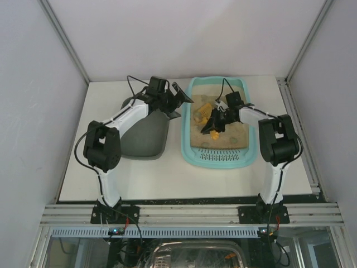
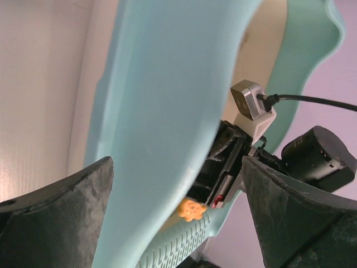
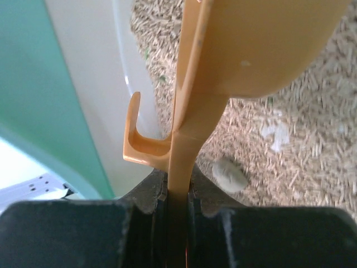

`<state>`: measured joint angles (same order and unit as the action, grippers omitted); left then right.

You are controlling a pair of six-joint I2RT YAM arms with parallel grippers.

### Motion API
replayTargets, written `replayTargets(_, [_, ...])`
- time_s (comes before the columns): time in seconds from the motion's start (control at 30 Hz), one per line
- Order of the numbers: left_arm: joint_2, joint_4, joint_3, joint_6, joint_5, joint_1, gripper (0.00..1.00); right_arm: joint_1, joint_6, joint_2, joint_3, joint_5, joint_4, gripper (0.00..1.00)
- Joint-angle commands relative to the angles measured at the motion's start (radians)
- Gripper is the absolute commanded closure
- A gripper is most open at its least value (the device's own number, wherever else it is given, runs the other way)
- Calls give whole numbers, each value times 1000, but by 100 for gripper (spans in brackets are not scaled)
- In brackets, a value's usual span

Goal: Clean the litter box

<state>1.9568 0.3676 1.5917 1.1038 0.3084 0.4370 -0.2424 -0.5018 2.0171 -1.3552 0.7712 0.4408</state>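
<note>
White tabletop (image 1: pixel 139 178) fills an enclosure of pale walls, with both arm bases bolted along its near edge.

On the right half lies the large light-turquoise rectangular plastic litter box (image 1: pixel 195 160), its corners rounded and its long side running away from the arms. A slotted grate (image 1: pixel 218 157) forms its nearest end. Beyond that, beige sandy litter (image 1: pixel 234 137) covers the floor up to the far rim. The right wrist view shows this litter as short pale pellets (image 3: pixel 312 145), with a grey lump (image 3: pixel 230 173) and some white flecks (image 3: pixel 276 135) lying on it. The box's inner wall there looks whitish below a turquoise rim (image 3: pixel 28 72).

The right gripper (image 3: pixel 177 195) is clamped on the thin handle of an orange-yellow plastic scoop (image 3: pixel 262 50). The scoop's bowl sits over the litter, and a small hook (image 3: pixel 139 139) sticks out of the handle. From above, that gripper (image 1: pixel 215 126) and the scoop (image 1: pixel 203 111) sit inside the box, towards its left side and middle.

Left of the box, just beside it, rests a smaller dark grey-green plastic tray (image 1: pixel 145 142). What shows of its floor is plain, and the left arm crosses the rest.

The left gripper (image 1: pixel 177 100) hangs at the tray's far right corner, close to the litter box's left rim. Its fingers are spread wide and hold nothing. Between them (image 2: pixel 178 212) the wrist view shows the box's outer wall (image 2: pixel 162 100) and a small orange flower-shaped piece (image 2: pixel 191 210). Whether the fingers touch the box cannot be told.
</note>
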Motion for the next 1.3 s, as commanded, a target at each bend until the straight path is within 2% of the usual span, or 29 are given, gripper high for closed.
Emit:
replayTargets(0.0, [-105, 4, 74, -134, 91, -31, 0, 46, -65, -146, 64, 115, -154, 100])
replayTargets(0.23, [-183, 117, 108, -354, 48, -86, 0, 91, -128, -289, 177, 179, -241, 100])
replayTargets(0.33, [-222, 196, 149, -400, 13, -130, 0, 107, -184, -377, 257, 221, -316, 100])
replayTargets(0.53, [-307, 271, 179, -504, -96, -220, 0, 147, -564, -585, 590, 263, -935, 100])
replayTargets(0.57, [-326, 268, 168, -511, -106, -232, 0, 153, -618, -597, 619, 270, -989, 100])
replayTargets(0.67, [-366, 257, 126, -533, -125, -249, 0, 158, -791, -572, 665, 301, -1267, 100])
replayTargets(0.8, [-413, 238, 70, -557, -137, -250, 0, 166, -1113, -445, 710, 270, -1724, 100])
replayTargets(0.83, [-421, 234, 60, -559, -140, -250, 0, 153, -1138, -418, 702, 277, -1752, 100])
replayTargets(0.93, [-436, 232, 48, -561, -160, -250, 0, 113, -1092, -407, 675, 316, -1694, 100])
replayTargets(1.1, [-458, 231, 24, -573, -180, -249, 0, 144, -1219, -361, 714, 280, -1873, 100])
replayTargets(1.17, [-462, 231, 13, -581, -185, -249, 0, 134, -1242, -353, 715, 297, -1900, 100])
replayTargets(1.27, [-473, 233, 3, -587, -198, -250, 0, 186, -1256, -378, 753, 271, -1930, 100])
